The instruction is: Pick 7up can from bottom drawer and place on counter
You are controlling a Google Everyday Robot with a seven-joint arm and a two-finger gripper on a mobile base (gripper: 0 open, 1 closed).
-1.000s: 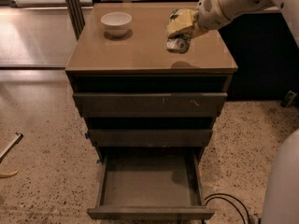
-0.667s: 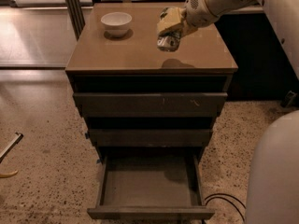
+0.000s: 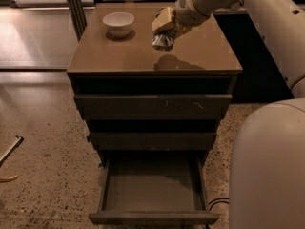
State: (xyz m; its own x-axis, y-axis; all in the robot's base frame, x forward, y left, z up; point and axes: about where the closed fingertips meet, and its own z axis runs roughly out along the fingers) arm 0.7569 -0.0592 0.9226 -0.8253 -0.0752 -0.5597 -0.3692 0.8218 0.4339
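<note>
The end effector (image 3: pixel 164 27) hangs above the worktop (image 3: pixel 205 56) and pinches the 7up can (image 3: pixel 162 42), which is tilted and held just over the surface. A white bowl (image 3: pixel 118 23) stands nearby. The bottom drawer (image 3: pixel 152 217) is pulled open.

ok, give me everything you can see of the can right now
The can is a small metal drink can, silvery with a mottled, glinting side; its label cannot be read. It hangs tilted below the gripper, whose yellowish fingers are shut on its upper part. It is over the front middle of the counter, right of the white bowl, and seems clear of the surface: its dark shadow lies apart, nearer the front edge. Only the gripper touches it.
</note>
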